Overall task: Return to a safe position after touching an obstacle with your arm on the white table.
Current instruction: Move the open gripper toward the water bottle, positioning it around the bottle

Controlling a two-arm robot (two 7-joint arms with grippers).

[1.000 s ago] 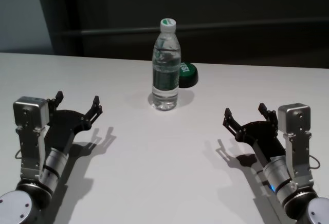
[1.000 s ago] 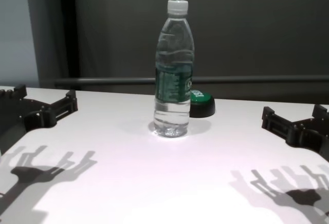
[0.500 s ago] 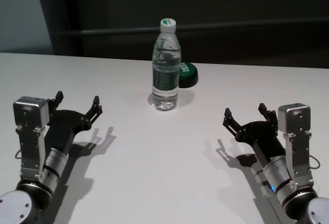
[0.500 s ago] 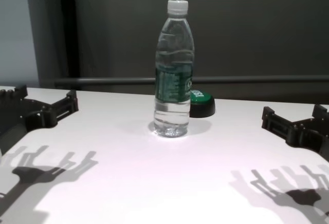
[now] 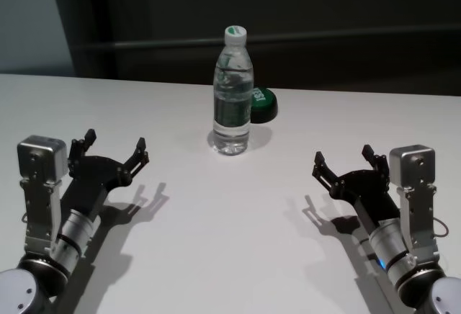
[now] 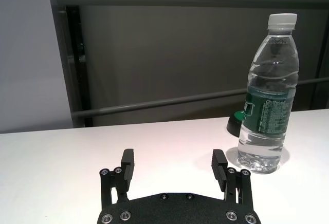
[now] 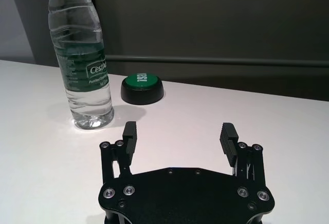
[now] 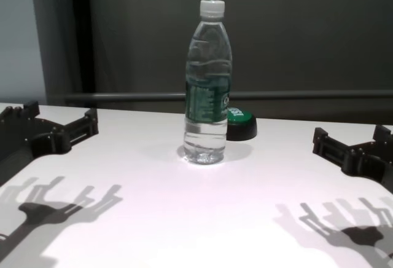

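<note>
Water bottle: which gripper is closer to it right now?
Left, slightly. The left gripper hovers open over the white table, near and to the left of the water bottle. The right gripper, also open, sits farther off on the bottle's right.

Bright overhead light casts sharp multiple shadows on the white table (image 5: pixel 238 220); backdrop dim.

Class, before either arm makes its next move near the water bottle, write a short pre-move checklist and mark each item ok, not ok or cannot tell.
1. Water bottle upright on the white table: ok.
2. Left gripper open, holding nothing: ok.
3. Right gripper open, holding nothing: ok.
4. Both grippers apart from the bottle: ok.
5. Green button behind the bottle, untouched by either arm: ok.
6. Bottle cap screwed tight: cannot tell.
</note>
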